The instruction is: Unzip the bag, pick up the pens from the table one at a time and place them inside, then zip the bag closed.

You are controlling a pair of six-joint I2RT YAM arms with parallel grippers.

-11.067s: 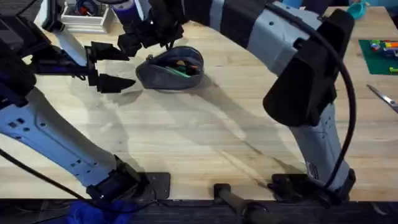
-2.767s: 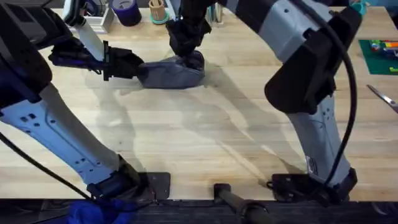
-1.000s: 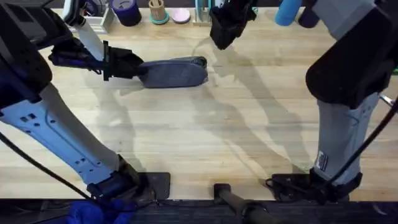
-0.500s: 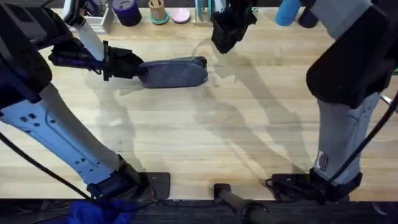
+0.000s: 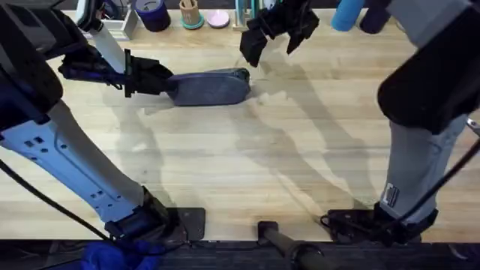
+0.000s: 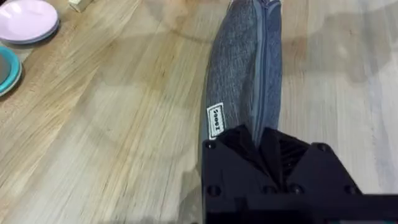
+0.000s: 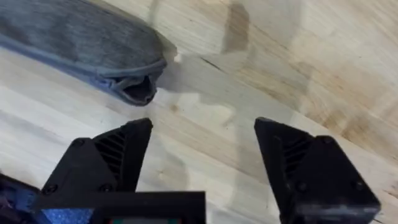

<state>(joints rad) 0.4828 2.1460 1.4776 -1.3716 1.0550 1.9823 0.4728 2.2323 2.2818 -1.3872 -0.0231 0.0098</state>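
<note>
The blue-grey bag (image 5: 211, 87) lies flat on the table (image 5: 247, 165) at the back left, its zipper line closed along the top. My left gripper (image 5: 168, 81) is shut on the bag's left end; in the left wrist view the bag (image 6: 239, 74) runs away from my left gripper (image 6: 261, 146). My right gripper (image 5: 271, 39) hangs open just beyond the bag's right end, touching nothing. In the right wrist view my right gripper (image 7: 202, 155) is spread wide over bare wood, with the bag (image 7: 81, 40) off to one side. The pens are out of view.
Along the table's back edge stand a dark-blue cup (image 5: 154, 12), a wooden holder (image 5: 189, 13), a pink plate (image 5: 218, 19) and a blue cylinder (image 5: 346, 15). A white tray (image 5: 112, 24) sits at the back left. The wide wooden area in front of the bag is bare.
The right gripper left the bag's right end, moved back and right, and has now spread open. The bag went from gaping open to closed. The left gripper kept its hold.
</note>
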